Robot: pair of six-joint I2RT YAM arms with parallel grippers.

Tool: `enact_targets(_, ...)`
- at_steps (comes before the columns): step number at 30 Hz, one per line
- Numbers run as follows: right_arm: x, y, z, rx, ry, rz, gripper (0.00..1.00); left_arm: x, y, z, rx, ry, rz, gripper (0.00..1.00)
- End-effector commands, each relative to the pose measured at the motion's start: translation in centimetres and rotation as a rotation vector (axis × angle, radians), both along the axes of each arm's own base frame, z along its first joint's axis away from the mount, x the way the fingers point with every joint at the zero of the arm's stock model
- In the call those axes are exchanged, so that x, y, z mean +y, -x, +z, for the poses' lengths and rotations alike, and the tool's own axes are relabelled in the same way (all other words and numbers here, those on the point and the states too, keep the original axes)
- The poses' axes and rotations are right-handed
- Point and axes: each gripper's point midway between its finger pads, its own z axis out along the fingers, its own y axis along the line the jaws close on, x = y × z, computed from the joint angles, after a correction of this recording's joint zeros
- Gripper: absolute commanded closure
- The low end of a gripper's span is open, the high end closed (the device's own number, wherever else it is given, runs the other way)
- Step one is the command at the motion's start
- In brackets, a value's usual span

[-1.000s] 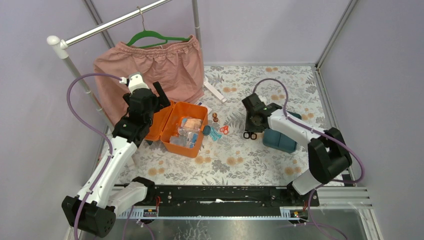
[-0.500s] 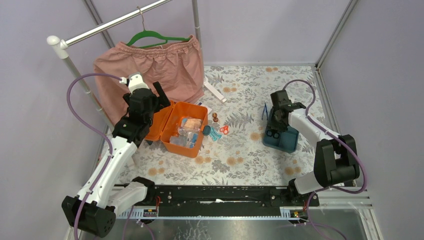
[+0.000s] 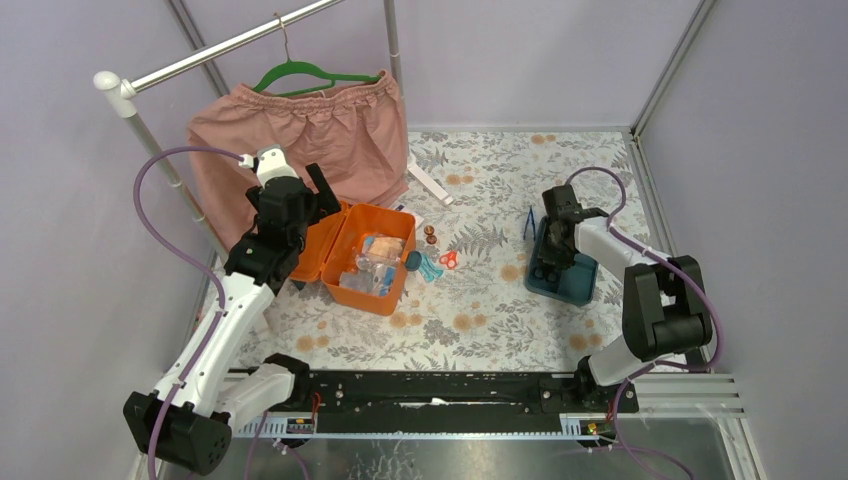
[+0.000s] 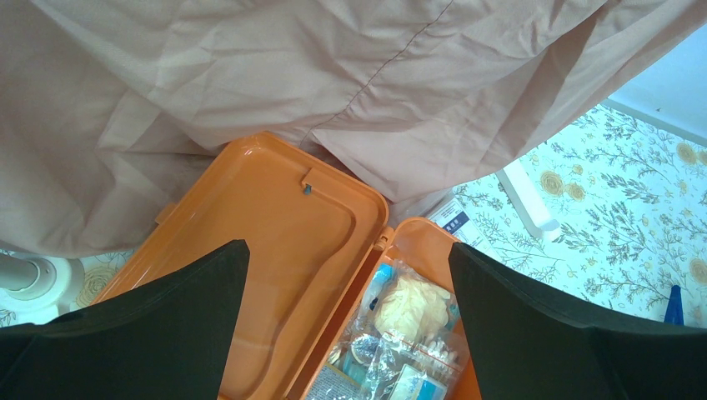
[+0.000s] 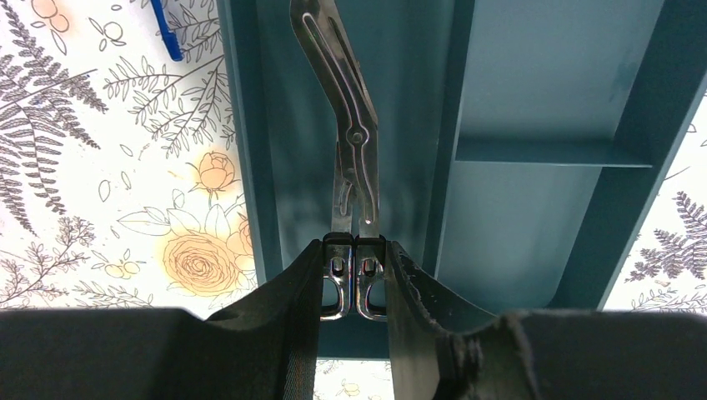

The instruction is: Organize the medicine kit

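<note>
The right fingers (image 5: 279, 321) pinch the handles of metal scissors (image 5: 354, 142), whose blades run along a narrow compartment of the teal insert tray (image 5: 542, 152), well right of the orange box (image 4: 275, 217) on the table (image 3: 480, 300). The left fingers (image 4: 158, 333) gape wide, empty, above the box's open lid, near the pink cloth (image 4: 250, 67)
</note>
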Motion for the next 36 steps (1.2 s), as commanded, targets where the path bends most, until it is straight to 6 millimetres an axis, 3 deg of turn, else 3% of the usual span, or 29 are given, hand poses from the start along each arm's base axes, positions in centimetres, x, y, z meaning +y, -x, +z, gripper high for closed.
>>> enact_targets(1,-0.1,0.2,-0.6,0.01,-0.005,0.001,0.74,-0.2,-0.2,0.5,-0.031,0.008,0.0,0.01)
enact_targets(5,-0.2,0.4,-0.6,0.014,-0.001,-0.003,0.58,-0.2,-0.2,0.4,-0.031,0.009,-0.002,0.01)
enact_targets(11,-0.3,-0.4,1.0,-0.019,0.006,-0.001,0.51,-0.2,-0.2,0.4,-0.03,0.008,-0.002,0.01)
enact_targets(19,0.9,-3.1,5.7,-0.143,-0.042,0.055,0.49,-0.2,-0.3,0.5,-0.032,0.008,-0.002,0.01)
enact_targets(28,2.5,-9.6,7.1,-0.178,-0.044,0.171,0.47,-0.4,-0.3,0.5,-0.032,0.011,-0.007,0.01)
enact_targets(36,3.1,-16.1,4.9,-0.156,0.004,0.213,0.5,-0.3,-0.3,0.5,-0.033,0.009,-0.003,0.01)
